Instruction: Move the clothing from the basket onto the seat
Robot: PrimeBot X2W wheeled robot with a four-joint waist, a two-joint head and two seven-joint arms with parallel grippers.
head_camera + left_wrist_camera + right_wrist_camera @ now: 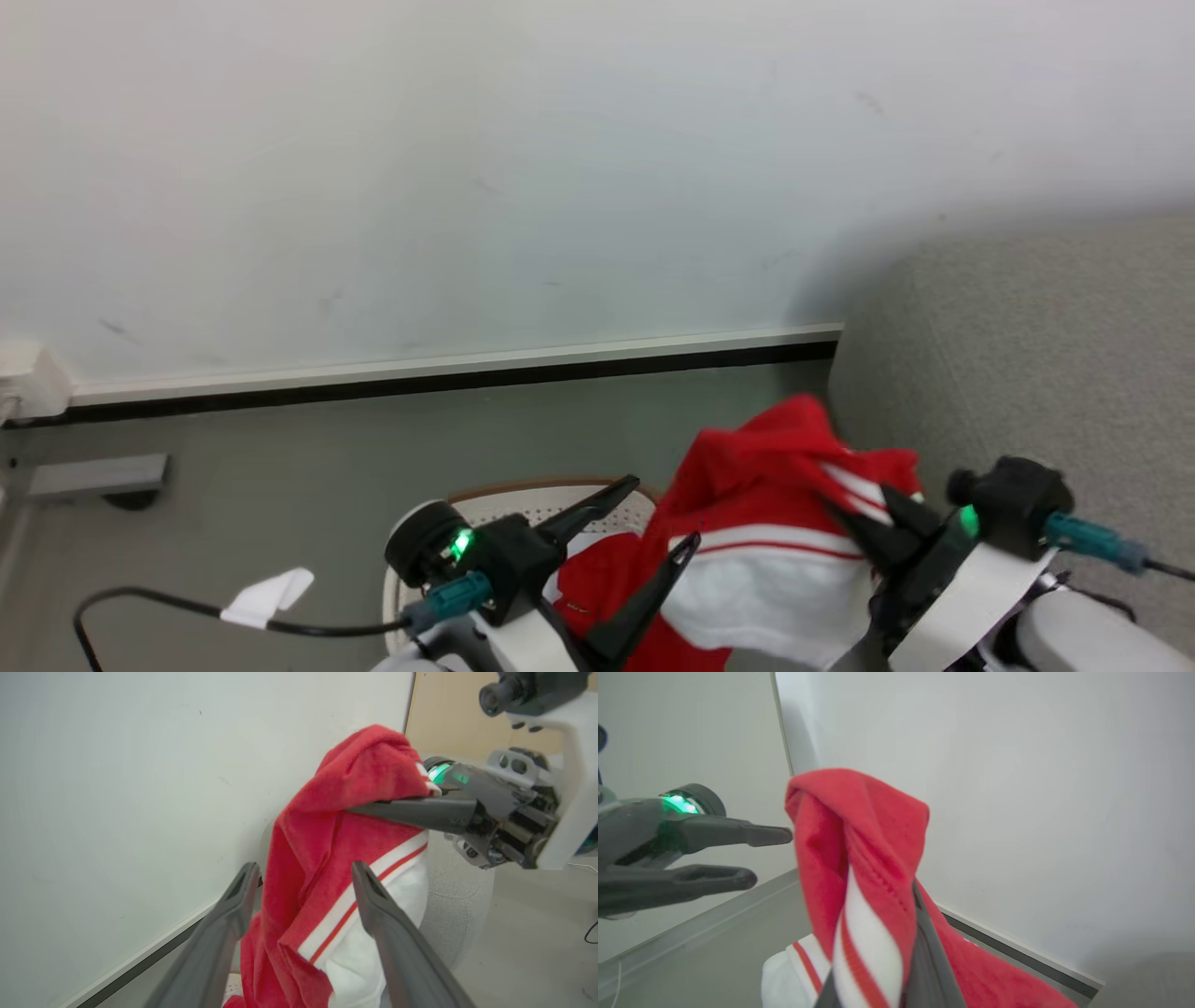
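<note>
Red clothing (pixel 775 476) with white stripe trim and a white hem hangs in the air, and my right gripper (pixel 864 511) is shut on its upper fold. In the right wrist view the clothing (pixel 859 830) drapes over that gripper's fingers (pixel 927 942). My left gripper (pixel 661 513) stands open just left of the cloth, holding nothing. In the left wrist view the clothing (pixel 345 812) hangs beyond its spread fingers (pixel 243 891). More red cloth (pixel 602 579) reaches down into the cream basket (pixel 523 493), which sits mostly hidden behind my left arm. The grey seat (pixel 1027 355) rises at the right.
A white wall (pixel 467 187) with a pale and black skirting (pixel 448 373) runs close behind. On the grey floor lie a grey box (pixel 93 476) at far left and a black cable (pixel 149 602) with a white tag (pixel 271 593).
</note>
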